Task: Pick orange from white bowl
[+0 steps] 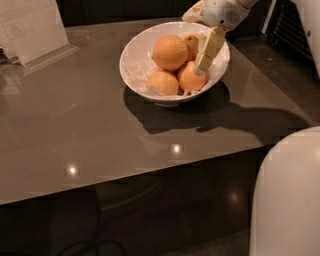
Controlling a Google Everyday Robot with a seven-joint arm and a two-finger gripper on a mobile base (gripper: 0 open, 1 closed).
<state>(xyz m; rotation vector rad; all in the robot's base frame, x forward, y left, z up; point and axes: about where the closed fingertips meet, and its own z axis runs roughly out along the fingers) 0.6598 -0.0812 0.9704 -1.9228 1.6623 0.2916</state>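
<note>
The white bowl stands on the grey table at the upper middle. It holds the big light orange at the back left and three smaller, deeper-orange fruits: one behind, one front left, one front right. My gripper reaches in from the top right, over the bowl's right side. It is open. One cream finger points down over the top of the front right fruit. The other finger sticks out above the far rim. It holds nothing.
A white sign holder stands at the table's back left. The table's front edge runs across the middle, with dark floor below. A white part of the robot's body fills the lower right corner.
</note>
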